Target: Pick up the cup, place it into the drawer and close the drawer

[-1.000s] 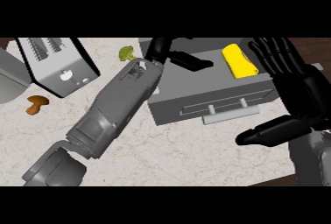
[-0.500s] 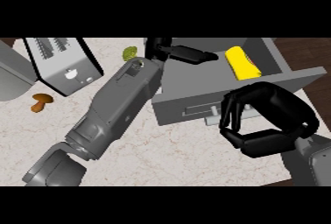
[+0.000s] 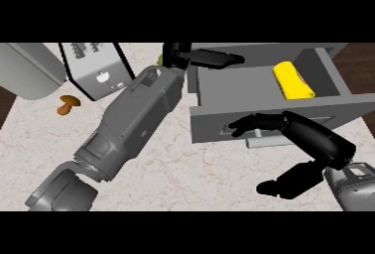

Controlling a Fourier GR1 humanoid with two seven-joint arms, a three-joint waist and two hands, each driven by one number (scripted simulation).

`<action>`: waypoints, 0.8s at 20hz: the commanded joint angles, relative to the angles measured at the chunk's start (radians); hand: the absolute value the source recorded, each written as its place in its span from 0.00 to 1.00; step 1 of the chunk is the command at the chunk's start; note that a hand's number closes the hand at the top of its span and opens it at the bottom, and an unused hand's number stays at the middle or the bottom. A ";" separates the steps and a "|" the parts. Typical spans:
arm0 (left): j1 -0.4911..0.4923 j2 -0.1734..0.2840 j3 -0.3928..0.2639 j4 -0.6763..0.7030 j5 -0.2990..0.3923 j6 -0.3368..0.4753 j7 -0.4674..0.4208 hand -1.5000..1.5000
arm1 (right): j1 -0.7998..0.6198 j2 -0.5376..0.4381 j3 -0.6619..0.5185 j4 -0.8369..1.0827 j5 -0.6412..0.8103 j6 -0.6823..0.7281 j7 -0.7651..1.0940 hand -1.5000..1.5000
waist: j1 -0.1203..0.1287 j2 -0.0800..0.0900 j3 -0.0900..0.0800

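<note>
Pale marbled table (image 3: 183, 163), veined stone look, with a dark strip at the far right edge. Grey drawer (image 3: 219, 116) stands pulled out, boxy, flat matte walls, a slim handle (image 3: 258, 134) on its front panel. Yellow cup (image 3: 292, 81) lies on its side inside the drawer, toward the right of the compartment; smooth, glossy, rounded.

Progress: cup is in the drawer, so pick and place look done. Closing remains; the drawer is not yet shut.

My right hand (image 3: 293, 131) is at the drawer front, fingers bent toward the handle. They are not hooked round the handle; I cannot tell whether they are touching the panel there or pressing on the handle. My left hand (image 3: 209, 57) reaches over the drawer's back left corner, fingers straight and released, holding nothing.

Other items: a boxy grey toaster (image 3: 95, 69) with slots, far left of the drawer; beside it a larger plain grey object (image 3: 29, 69), cut off by the view; a small brown mushroom-shaped piece (image 3: 69, 104) on the table near them.
</note>
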 commanded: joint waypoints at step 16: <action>0.272 0.086 0.023 -0.190 0.032 -0.158 -0.067 0.00 | -0.248 0.125 0.082 0.971 0.498 -0.345 -0.414 1.00 | 0.166 -0.004 0.002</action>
